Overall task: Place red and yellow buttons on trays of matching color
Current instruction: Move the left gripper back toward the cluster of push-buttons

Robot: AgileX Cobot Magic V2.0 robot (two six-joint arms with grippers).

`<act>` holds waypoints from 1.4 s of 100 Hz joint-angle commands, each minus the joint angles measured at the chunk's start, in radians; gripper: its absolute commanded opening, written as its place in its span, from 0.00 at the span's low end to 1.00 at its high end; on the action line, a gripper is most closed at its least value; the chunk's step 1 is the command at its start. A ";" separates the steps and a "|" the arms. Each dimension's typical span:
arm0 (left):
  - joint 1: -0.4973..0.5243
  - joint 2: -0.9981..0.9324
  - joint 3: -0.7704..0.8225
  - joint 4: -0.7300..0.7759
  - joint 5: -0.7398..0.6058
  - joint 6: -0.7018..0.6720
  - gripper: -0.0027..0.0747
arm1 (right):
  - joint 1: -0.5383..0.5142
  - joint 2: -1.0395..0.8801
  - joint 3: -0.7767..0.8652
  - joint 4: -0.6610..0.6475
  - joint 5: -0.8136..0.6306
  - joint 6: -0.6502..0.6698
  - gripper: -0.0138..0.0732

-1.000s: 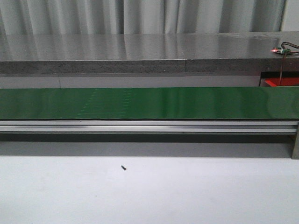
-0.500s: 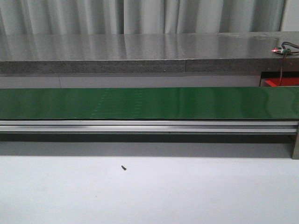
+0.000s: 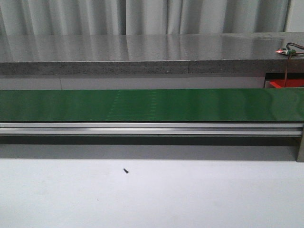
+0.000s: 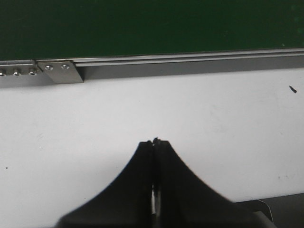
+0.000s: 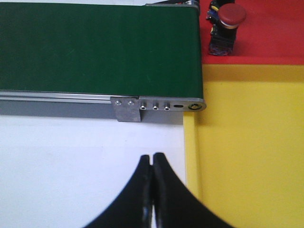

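In the right wrist view a red button (image 5: 230, 14) on a dark body stands on the red tray (image 5: 275, 33), past the end of the green belt. The yellow tray (image 5: 251, 152) lies beside it, with nothing on the part that shows. My right gripper (image 5: 152, 156) is shut and empty over the white table, just beside the yellow tray's edge. My left gripper (image 4: 156, 141) is shut and empty over the white table, short of the belt's rail. No yellow button shows. A corner of the red tray (image 3: 287, 84) peeks out at the far right of the front view.
A long green conveyor belt (image 3: 152, 104) on an aluminium rail (image 3: 152, 128) crosses the table. A small dark screw (image 3: 126, 170) lies on the white table (image 3: 190, 194) in front of it. Behind runs a grey stone ledge (image 3: 142, 52) with a small lit circuit board (image 3: 289, 51).
A faint pattern on the green belt has shifted to the right, so the belt is running. Neither gripper appears in the front view in any frame.
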 commanded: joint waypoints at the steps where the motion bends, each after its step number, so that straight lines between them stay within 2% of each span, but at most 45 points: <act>1: -0.009 -0.017 -0.026 -0.021 -0.045 0.002 0.01 | 0.001 -0.002 -0.024 -0.007 -0.061 -0.002 0.08; 83: 0.001 -0.017 -0.026 -0.019 -0.060 0.002 0.01 | 0.001 -0.002 -0.024 -0.007 -0.061 -0.002 0.08; 97: 0.071 -0.017 -0.030 -0.019 -0.063 0.000 0.01 | 0.001 -0.002 -0.024 -0.007 -0.061 -0.002 0.08; 140: 0.434 0.000 -0.095 0.017 -0.069 0.004 0.03 | 0.001 -0.002 -0.024 -0.007 -0.061 -0.002 0.08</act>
